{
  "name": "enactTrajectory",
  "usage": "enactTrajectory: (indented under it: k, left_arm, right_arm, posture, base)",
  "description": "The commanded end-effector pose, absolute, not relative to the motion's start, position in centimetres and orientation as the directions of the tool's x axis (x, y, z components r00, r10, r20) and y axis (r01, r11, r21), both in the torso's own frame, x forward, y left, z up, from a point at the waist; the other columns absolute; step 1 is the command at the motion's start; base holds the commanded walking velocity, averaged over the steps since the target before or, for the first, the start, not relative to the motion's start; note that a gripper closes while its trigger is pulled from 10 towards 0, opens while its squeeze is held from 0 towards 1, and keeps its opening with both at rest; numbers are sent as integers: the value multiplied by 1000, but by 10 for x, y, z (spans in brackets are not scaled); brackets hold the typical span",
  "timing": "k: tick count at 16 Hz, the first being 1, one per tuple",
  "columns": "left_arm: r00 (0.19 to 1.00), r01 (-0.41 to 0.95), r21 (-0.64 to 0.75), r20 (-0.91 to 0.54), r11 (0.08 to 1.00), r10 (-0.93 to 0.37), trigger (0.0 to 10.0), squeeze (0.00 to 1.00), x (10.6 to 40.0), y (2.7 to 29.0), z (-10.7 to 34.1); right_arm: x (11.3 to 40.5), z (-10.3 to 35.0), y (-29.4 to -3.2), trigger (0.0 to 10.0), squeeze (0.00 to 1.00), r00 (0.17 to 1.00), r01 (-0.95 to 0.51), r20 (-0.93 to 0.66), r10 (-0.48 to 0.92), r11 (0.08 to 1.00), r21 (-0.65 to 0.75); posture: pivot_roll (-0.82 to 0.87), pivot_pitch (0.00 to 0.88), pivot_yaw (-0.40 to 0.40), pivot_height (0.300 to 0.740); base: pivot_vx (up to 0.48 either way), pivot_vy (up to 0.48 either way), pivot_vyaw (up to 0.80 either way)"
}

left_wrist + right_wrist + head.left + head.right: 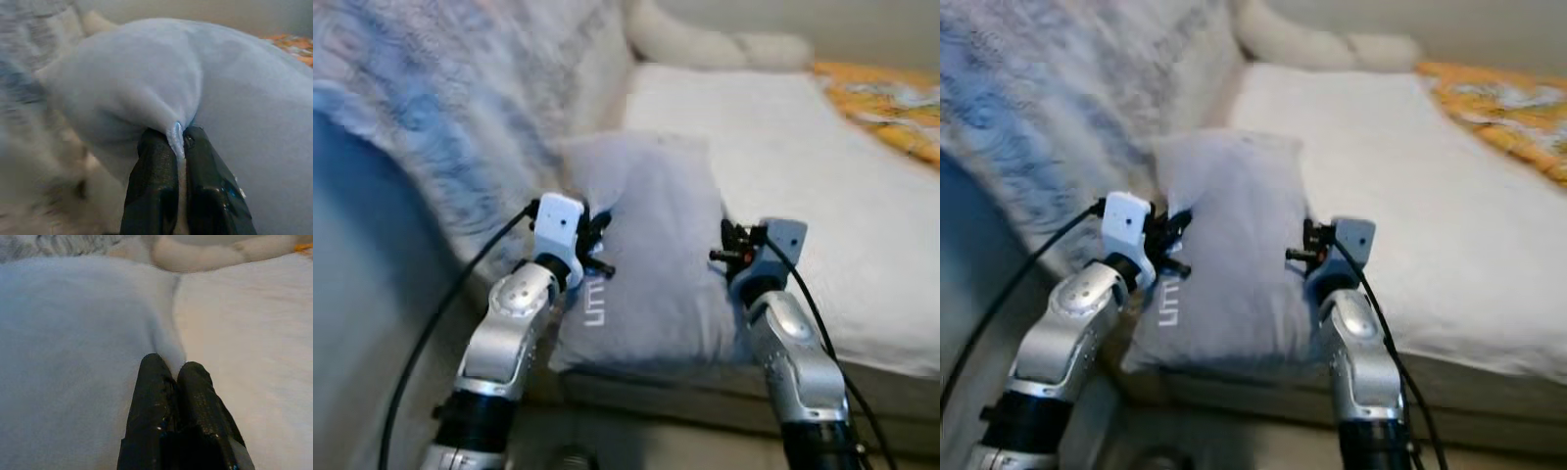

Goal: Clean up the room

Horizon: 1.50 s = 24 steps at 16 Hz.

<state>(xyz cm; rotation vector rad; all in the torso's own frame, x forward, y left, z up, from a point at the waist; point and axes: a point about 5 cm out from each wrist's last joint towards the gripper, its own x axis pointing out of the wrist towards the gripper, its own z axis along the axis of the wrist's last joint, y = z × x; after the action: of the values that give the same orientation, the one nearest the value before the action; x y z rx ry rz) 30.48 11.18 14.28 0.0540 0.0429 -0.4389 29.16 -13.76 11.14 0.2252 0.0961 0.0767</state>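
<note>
White bed (822,176), fuzzy blanket (440,108) left, orange cloth (891,108) far right.
Grey pillow (651,255) is held up over the bed's near edge; left gripper (179,139) pinches its left side, right gripper (171,367) its right edge, both arms raised forward.

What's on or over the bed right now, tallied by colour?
Lavender-grey: 1, the pillow, pinched at its sides by the left gripper and the right gripper, jaws shut on the fabric
Blue-grey and white fuzzy: 1, the blanket
Cream: 1, the bolster at the far end
Orange and yellow: 1, the patterned cloth
Total: 4
</note>
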Motion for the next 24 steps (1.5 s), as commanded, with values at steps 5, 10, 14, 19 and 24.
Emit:
enactTrajectory:
  k: [5,10,14,19,24]
  left_arm:
    - [904,428,59,-17,902,-428,10000,0,308,110,152]
    - [886,464,59,-16,884,-464,10000,0,306,104,152]
    - [889,457,65,-14,887,-458,10000,0,308,103,153]
    - [897,441,65,-10,895,-441,10000,0,309,107,153]
    - [896,442,71,-7,894,-443,10000,0,309,107,153]
  right_arm:
    - [293,116,-139,10000,0,995,-65,-65,81,973,224]
    - [291,117,-145,10000,0,997,-33,-53,48,964,266]
    - [291,119,-146,10000,0,997,-40,-46,54,963,268]
    - [293,117,-141,10000,0,995,-74,-52,89,967,244]
    - [295,111,-142,10000,0,993,-58,-87,79,975,214]
  posture:
    - [69,0,-26,740]
    - [62,0,-15,740]
    - [60,0,-14,740]
    - [68,0,-24,740]
    - [70,0,-27,740]
  base:
    - [319,0,0]
    - [316,0,0]
    - [306,0,-394]
    - [303,0,0]
    - [294,0,320]
